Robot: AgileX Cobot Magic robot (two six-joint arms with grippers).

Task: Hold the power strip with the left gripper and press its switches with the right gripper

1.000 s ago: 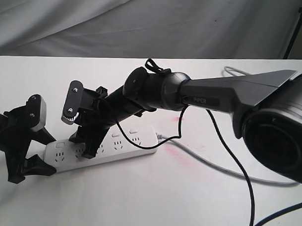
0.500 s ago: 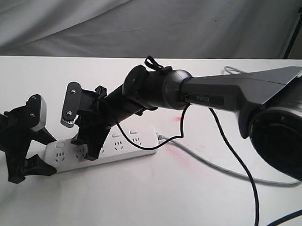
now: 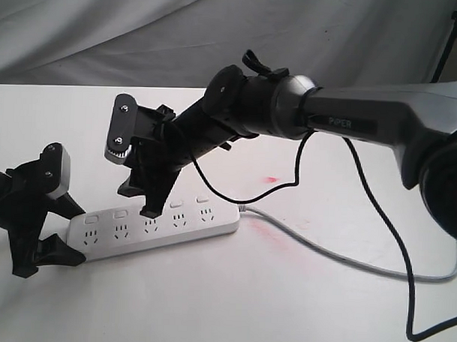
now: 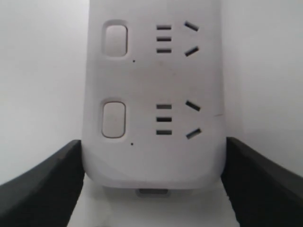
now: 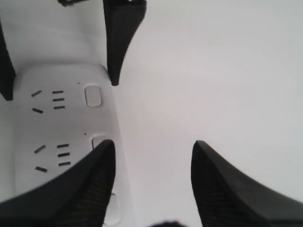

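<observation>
The white power strip (image 3: 183,226) lies on the table with its grey cord (image 3: 323,254) trailing right. My left gripper (image 3: 52,226) is shut on the strip's left end; in the left wrist view its black fingers (image 4: 45,187) press both sides of the power strip (image 4: 151,85), beside two switches (image 4: 113,119). My right gripper (image 3: 139,200) hangs open just above the strip's middle. One fingertip sits over the row of switches (image 3: 175,205). In the right wrist view, the right gripper (image 5: 152,144) has one finger over the power strip (image 5: 61,123) and the other over bare table.
A red smear (image 3: 271,178) marks the white table (image 3: 231,306). The right arm's black cable (image 3: 376,244) loops down over the table. A grey cloth backdrop (image 3: 106,32) hangs behind, and a dark stand leg (image 3: 448,40) is at the far right.
The right gripper has lifted off the strip and shifted slightly right, with its arm swinging upward. The left gripper and the strip have not moved.
</observation>
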